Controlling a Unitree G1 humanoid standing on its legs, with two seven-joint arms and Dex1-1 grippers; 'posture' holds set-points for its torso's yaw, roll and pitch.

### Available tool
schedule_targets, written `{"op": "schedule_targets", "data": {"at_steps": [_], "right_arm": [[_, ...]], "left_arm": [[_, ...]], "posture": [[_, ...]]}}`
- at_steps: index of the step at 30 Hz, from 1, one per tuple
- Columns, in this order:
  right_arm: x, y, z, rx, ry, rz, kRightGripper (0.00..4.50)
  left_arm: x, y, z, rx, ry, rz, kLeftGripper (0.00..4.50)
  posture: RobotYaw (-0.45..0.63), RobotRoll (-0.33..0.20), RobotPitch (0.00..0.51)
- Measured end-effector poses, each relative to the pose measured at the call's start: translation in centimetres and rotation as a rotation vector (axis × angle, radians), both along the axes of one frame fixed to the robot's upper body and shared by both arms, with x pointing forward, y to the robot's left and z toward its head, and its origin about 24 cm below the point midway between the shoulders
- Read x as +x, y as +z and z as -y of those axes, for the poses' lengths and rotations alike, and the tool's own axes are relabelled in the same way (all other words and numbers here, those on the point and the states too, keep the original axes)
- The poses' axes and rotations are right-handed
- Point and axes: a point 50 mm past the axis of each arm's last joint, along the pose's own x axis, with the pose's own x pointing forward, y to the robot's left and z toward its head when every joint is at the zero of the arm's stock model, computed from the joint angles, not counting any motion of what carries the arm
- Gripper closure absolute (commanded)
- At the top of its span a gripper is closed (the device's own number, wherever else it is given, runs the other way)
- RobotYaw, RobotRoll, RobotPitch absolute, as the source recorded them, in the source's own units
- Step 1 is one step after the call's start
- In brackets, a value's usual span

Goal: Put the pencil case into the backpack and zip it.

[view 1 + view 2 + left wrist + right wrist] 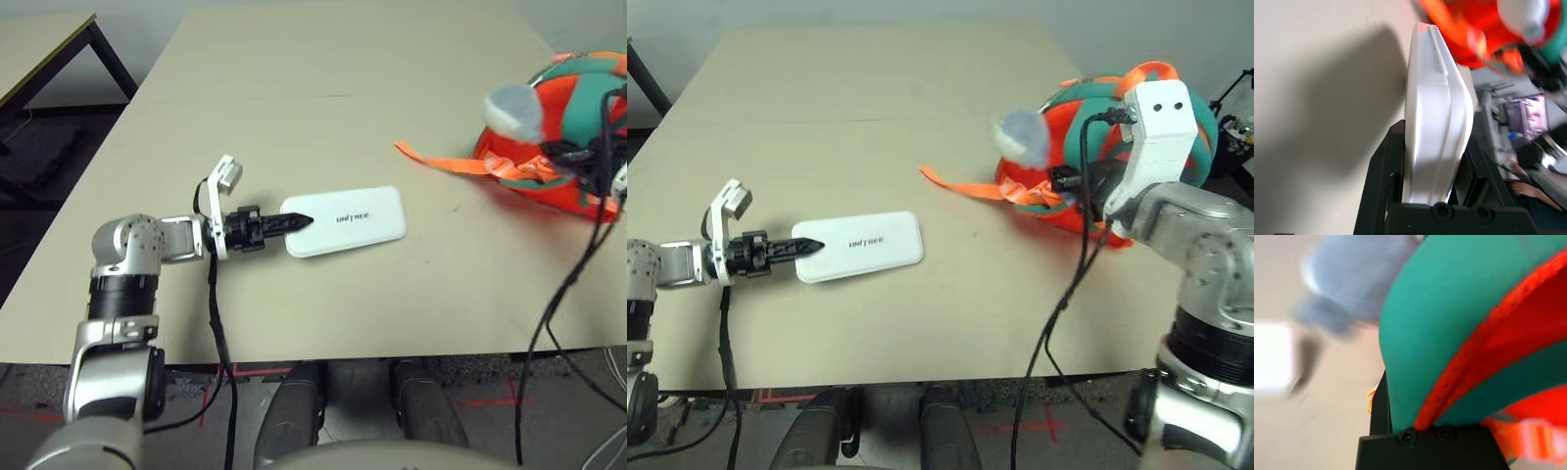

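Note:
The white pencil case (pixel 343 220) with small black lettering is held just above the table, left of centre. My left gripper (pixel 299 222) is shut on its left end, and the left wrist view shows the case (pixel 1435 98) pinched between the two black fingers (pixel 1383 171). The orange and teal backpack (pixel 1117 108) sits at the far right, with a grey-white plush toy (pixel 1024 132) on its near-left side. My right gripper (pixel 1092 191) is pressed into the backpack's front. In the right wrist view its teal and orange fabric (pixel 1459 333) runs down between the jaws.
Orange straps (pixel 960 186) trail from the backpack leftward across the tan table (pixel 294 98). A black cable (pixel 1058 304) hangs from my right wrist over the table's front edge. A second table (pixel 49 49) stands off to the far left.

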Motion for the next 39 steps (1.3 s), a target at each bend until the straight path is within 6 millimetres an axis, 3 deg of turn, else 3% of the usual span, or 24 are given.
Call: {"op": "schedule_targets", "data": {"at_steps": [4, 10, 15, 18, 25, 28, 34, 39], "right_arm": [[-2.8, 0.0, 0.7, 0.023, 0.078, -0.033, 4.39], [-7.3, -0.8, 0.2, 0.065, 0.217, -0.123, 4.39], [-10.4, -0.9, -0.9, 0.129, 0.221, -0.191, 4.39], [-11.2, -0.7, -1.6, 0.151, 0.227, -0.173, 4.39], [-10.9, -0.6, -2.3, 0.168, 0.214, -0.137, 4.39], [-10.0, -1.4, -2.3, 0.171, 0.185, -0.15, 4.39], [-8.5, -3.4, -1.2, 0.161, 0.118, -0.138, 4.39], [-8.2, -4.0, -0.7, 0.158, 0.118, -0.135, 4.39]], "left_arm": [[1.4, 1.6, -0.9, 0.026, 0.009, 0.043, 3.09], [3.3, 5.6, -2.1, 0.054, 0.051, 0.16, 3.09], [3.9, 5.5, -2.2, 0.075, 0.041, 0.152, 3.09], [4.1, 5.0, -1.6, 0.077, 0.01, 0.137, 3.09], [4.0, 5.1, -1.3, 0.07, -0.03, 0.148, 3.09], [3.8, 6.7, -0.9, 0.073, -0.077, 0.215, 3.09], [2.7, 12.3, -0.8, 0.107, -0.205, 0.464, 3.09], [2.4, 14.1, 0.2, 0.176, -0.357, 0.627, 3.09]], "posture": [[-0.14, 0.0, 0.118], [-0.21, 0.0, 0.116], [-0.24, 0.0, 0.116], [-0.24, 0.0, 0.117], [-0.19, 0.0, 0.125], [-0.16, 0.0, 0.129], [-0.12, 0.0, 0.132], [-0.12, 0.0, 0.128]]}}
